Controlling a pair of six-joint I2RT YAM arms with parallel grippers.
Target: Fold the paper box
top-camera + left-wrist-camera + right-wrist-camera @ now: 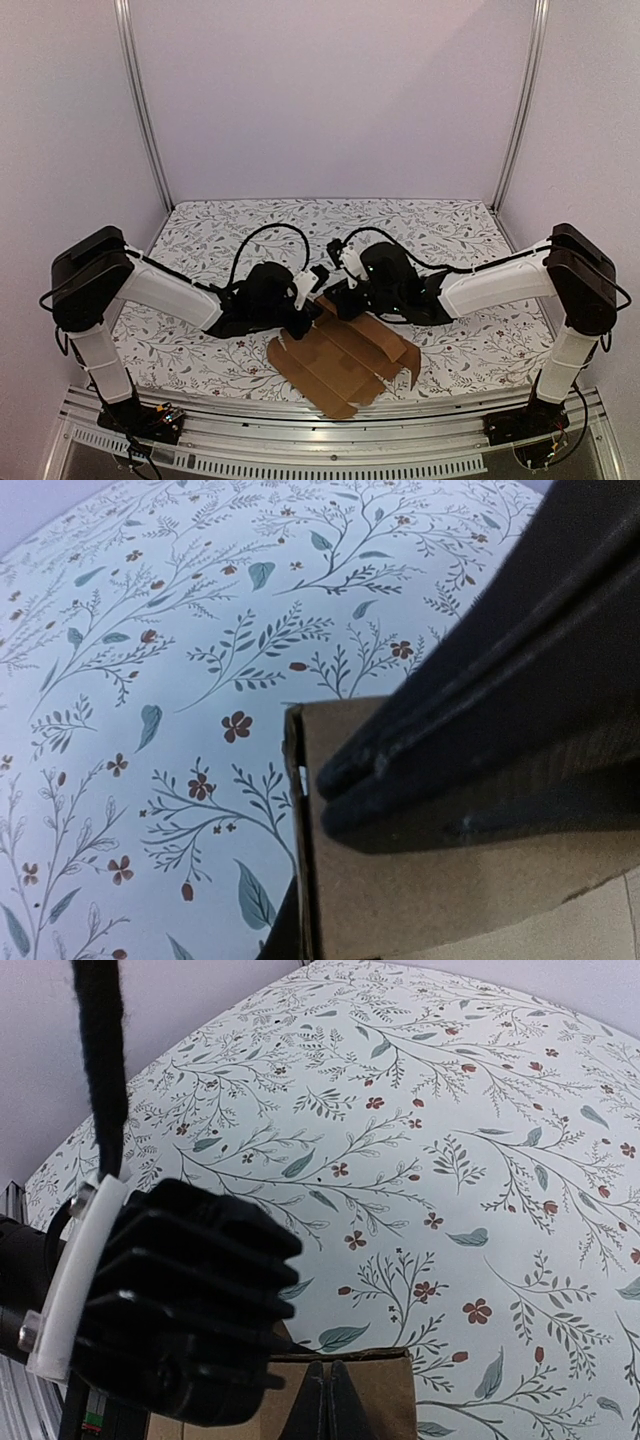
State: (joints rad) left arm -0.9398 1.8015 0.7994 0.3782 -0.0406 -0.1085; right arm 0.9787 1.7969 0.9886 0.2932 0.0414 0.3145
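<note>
Near rail: the metal rail [330,440] sits closest to me in the top view, and both arm bases are bolted along it.
Table: the cloth on the table [440,230] is white with a leaf and flower print.
Left arm: the left arm [160,285] reaches from its base at the left toward the middle of the table.
Left gripper: the left gripper [308,312] is at the left far edge of the cardboard. In its own wrist view the left gripper [333,792] has its dark fingers at the bottom, at the edge of a brown panel. I cannot tell whether a layer is caught between them.
Paper box: the paper box [345,365] is a brown cut sheet with flaps, lying at the near middle of the table, just below both grippers. Its near corner reaches over the table's near edge. The far part lifts toward the fingers, and a flap at the right stands up. The left wrist view shows an upright cardboard edge [300,860].
Right gripper: the right gripper [338,300] meets the cardboard's far edge, just beside the left one. In its wrist view the fingers [318,1400] are closed tight against the panel's top edge [380,1390].
Right arm: the right arm [500,280] comes in from the right base.
</note>
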